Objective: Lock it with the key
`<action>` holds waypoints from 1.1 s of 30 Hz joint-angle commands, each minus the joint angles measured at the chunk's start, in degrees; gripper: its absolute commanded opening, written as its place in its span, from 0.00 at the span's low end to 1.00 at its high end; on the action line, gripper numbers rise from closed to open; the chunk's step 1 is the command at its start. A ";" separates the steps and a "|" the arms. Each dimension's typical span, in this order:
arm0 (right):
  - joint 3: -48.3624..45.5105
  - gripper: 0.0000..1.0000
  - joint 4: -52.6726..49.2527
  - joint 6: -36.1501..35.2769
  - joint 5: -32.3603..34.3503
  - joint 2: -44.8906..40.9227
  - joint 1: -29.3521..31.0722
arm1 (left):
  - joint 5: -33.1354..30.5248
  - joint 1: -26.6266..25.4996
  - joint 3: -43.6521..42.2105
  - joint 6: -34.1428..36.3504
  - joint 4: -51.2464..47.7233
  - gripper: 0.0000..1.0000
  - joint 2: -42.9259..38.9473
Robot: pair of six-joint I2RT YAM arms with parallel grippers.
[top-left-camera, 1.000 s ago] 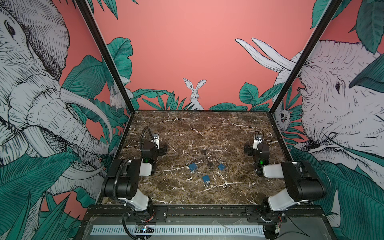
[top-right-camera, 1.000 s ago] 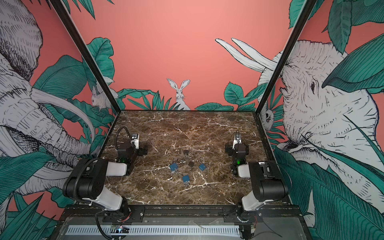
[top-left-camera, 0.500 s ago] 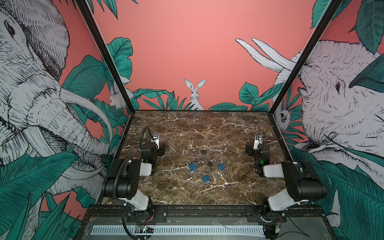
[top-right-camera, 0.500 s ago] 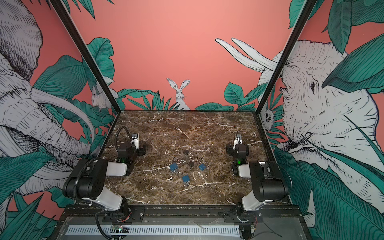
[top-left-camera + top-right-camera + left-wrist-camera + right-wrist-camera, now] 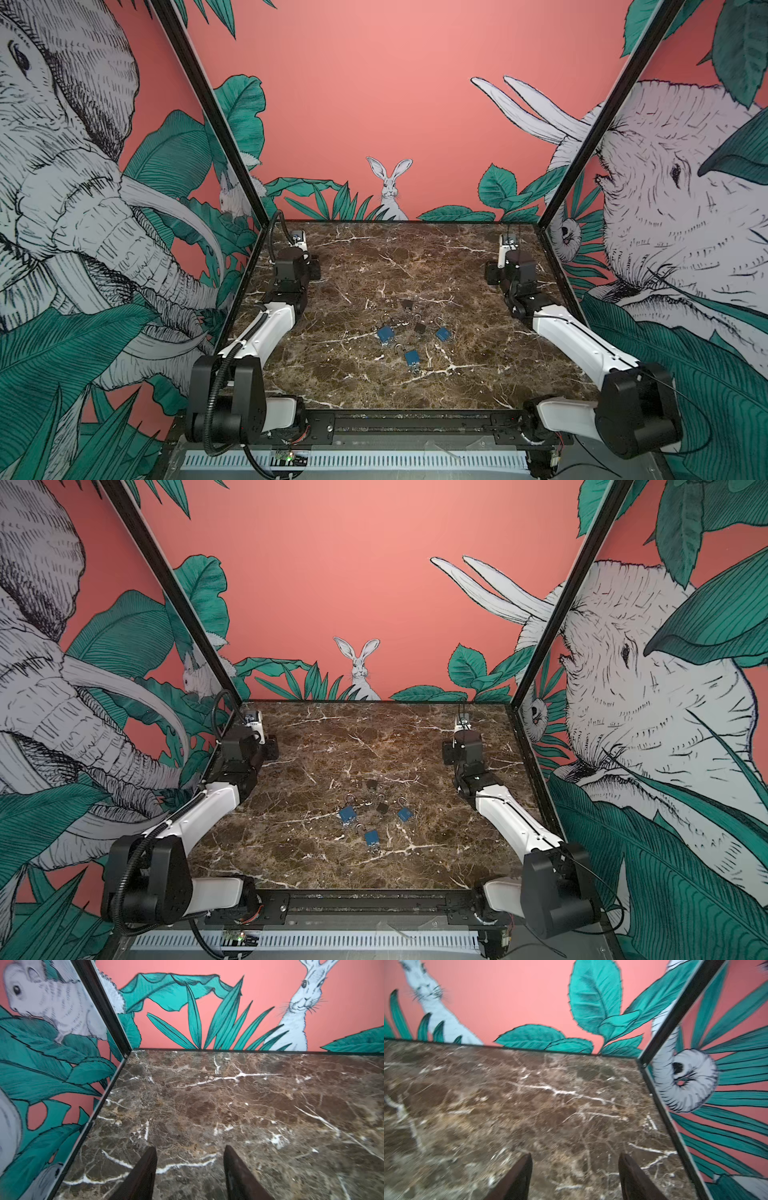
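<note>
Brown marble counter [image 5: 357, 257]. Left claw [image 5: 190, 1149] apart, gripping nothing, by far-left corner. Blue square padlocks [image 5: 386, 333] and small black padlocks [image 5: 419, 327] mid-counter, seen in both top views only; wrist views show bare marble. Right claw [image 5: 575, 1156] apart, far-right corner. Key indiscernible.

The left arm [image 5: 272, 328] and the right arm [image 5: 575, 345] are stretched forward, well apart. The left gripper [image 5: 190, 1148] and the right gripper [image 5: 575, 1155] are spread apart, and nothing is held.
</note>
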 commanded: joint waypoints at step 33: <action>0.90 0.52 -27.96 3.99 -17.79 13.15 22.25 | 8.40 -7.03 -0.31 -12.69 -17.33 0.51 -7.29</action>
